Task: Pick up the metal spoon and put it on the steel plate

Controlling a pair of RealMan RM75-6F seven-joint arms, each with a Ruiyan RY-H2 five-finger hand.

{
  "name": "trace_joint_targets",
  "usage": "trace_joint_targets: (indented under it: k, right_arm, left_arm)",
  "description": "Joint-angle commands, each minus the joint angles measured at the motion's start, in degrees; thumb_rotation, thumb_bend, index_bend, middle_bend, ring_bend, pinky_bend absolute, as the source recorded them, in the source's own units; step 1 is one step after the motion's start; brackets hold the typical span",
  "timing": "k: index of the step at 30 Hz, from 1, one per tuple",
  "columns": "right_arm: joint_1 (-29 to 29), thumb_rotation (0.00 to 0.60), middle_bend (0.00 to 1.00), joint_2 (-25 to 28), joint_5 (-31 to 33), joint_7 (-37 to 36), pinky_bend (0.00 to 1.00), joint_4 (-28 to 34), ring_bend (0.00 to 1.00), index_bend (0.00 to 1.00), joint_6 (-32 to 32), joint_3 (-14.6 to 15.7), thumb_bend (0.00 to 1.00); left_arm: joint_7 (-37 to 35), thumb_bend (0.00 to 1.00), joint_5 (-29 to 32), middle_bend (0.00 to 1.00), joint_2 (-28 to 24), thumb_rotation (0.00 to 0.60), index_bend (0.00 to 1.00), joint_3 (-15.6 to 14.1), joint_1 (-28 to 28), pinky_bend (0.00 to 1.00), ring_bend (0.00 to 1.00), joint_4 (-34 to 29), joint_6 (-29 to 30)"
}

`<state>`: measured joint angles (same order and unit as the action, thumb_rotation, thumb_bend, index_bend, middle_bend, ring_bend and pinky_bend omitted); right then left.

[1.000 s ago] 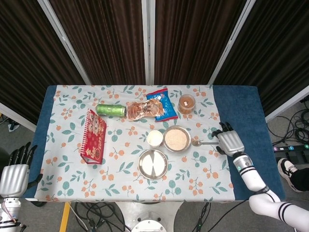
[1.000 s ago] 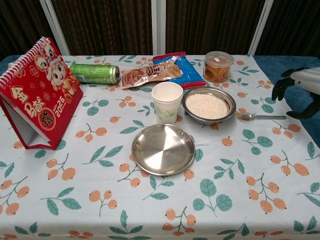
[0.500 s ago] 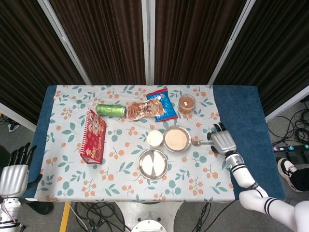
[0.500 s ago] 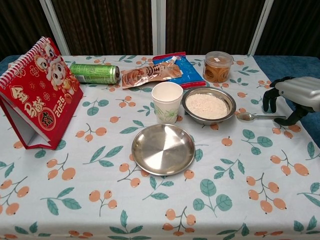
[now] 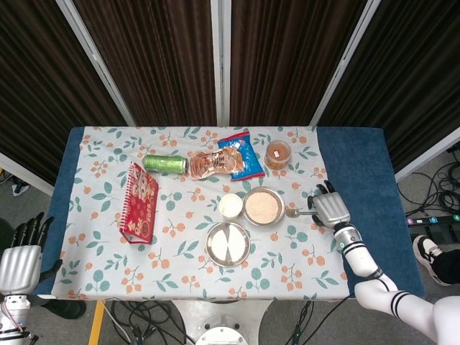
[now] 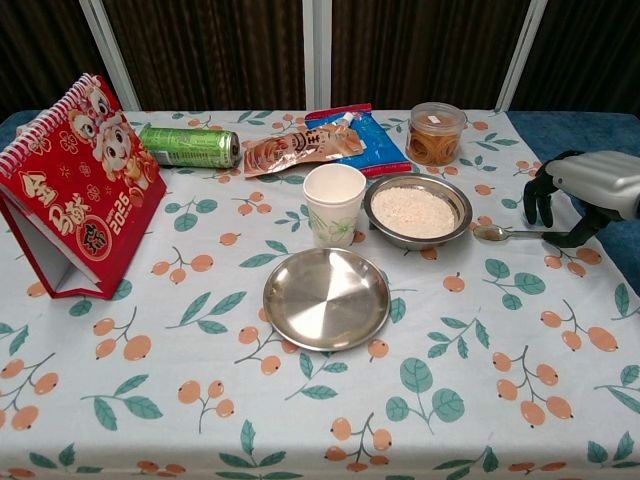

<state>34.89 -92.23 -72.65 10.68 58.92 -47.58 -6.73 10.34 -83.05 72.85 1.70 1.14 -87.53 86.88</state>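
The metal spoon [image 6: 497, 234] lies on the floral cloth right of the powder bowl, its handle pointing right; in the head view the spoon [image 5: 295, 212] shows the same way. My right hand [image 6: 578, 192] hovers over the handle's far end, fingers curved down and apart, thumb beside the handle tip, nothing gripped. From above, the right hand [image 5: 330, 209] covers the handle's end. The steel plate [image 6: 326, 298] sits empty near the table's middle front; the head view puts the plate [image 5: 228, 244] below the cup. My left hand [image 5: 20, 259] hangs off the table's left front corner, fingers straight.
A paper cup [image 6: 333, 203] and a steel bowl of powder [image 6: 417, 212] stand between spoon and plate. Behind them are a snack jar [image 6: 436, 133], two snack packets [image 6: 320, 143] and a green can [image 6: 190, 146]. A red calendar [image 6: 70, 180] stands at the left.
My right hand has moved left and down from the blue table edge until it is over the spoon's handle end. The spoon and the left hand have stayed put.
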Motion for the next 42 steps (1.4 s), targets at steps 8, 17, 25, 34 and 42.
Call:
trace_joint_targets:
  k: [8,17,25,34,42]
  right_arm:
    - [0.31,0.6,0.5,-0.56,-0.2,0.81,0.05,-0.52,0.11,0.48,0.09,0.63,0.27]
    - [0.81,0.6,0.5,-1.23,-0.17,0.72,0.05,-1.68,0.11,0.48,0.5,0.69,0.27]
    - [0.98,0.6,0.51,-1.72,0.18,0.7,0.05,-2.64,0.12,0.49,1.13,0.84,0.27]
    - [1.08,0.6,0.55,-1.88,0.34,0.68,0.05,-2.91,0.14,0.54,1.44,0.95,0.32]
    - [1.03,0.6,0.58,2.55,-1.7,0.4,0.05,1.36,0.17,0.58,-0.24,1.27,0.35]
  left_arm:
    - [-0.12,0.26,0.14,0.1,0.24,0.6,0.13,-0.08,-0.04,0.11,0.05,0.42,-0.24]
    - [0.03,0.26,0.22,0.1,0.15,0.6,0.13,0.08,0.1,0.11,0.05,0.35,-0.36]
    - [-0.04,0.26,0.37,0.1,0.25,0.6,0.13,0.0,-0.11,0.11,0.05,0.5,-0.25]
    - [-0.37,0.26,0.38,0.1,0.26,0.6,0.13,0.0,-0.35,0.11,0.05,0.76,0.04]
    - [-0.65,0.26,0.16,0.1,0.23,0.6,0.13,-0.12,-0.45,0.11,0.05,0.93,0.13]
